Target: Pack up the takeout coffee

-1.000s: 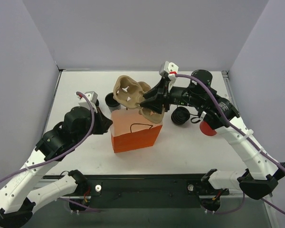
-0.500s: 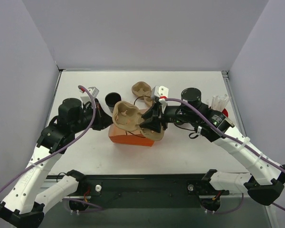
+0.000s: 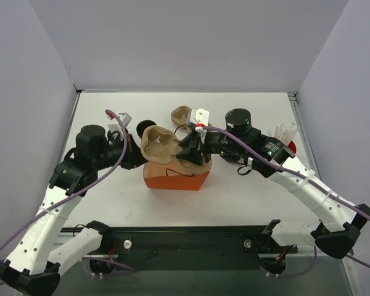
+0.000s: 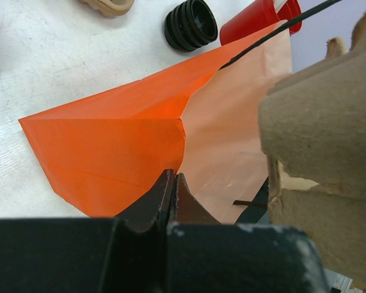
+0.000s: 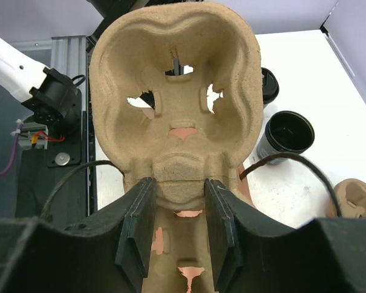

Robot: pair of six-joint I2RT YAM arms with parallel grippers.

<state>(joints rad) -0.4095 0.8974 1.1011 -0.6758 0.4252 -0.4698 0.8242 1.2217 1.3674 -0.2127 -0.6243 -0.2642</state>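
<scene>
A: Where's the takeout coffee [image 5: 269, 85]?

B: Only the right wrist view catches it. It's upright on the bench [image 3: 246, 191], half hidden behind the pulp carrier [image 5: 174, 73] and just beside the lidless cup [image 5: 287, 131]. That cup stands left of the bench's middle, towards its far edge.

A: Is either arm free?

B: No. The left fingers [image 4: 172, 178] are clenched on the edge of the orange bag [image 4: 110, 143]. The right fingers [image 5: 177, 192] are clamped on the carrier's central tab, holding it above the bag.

A: How would the cup handle?

B: Light, I'd judge, with thin paper walls that buckle under a hard squeeze. The lid is probably only pressed on, so it's no handle. Take it gently round the body, below the lid, and keep it upright.
</scene>
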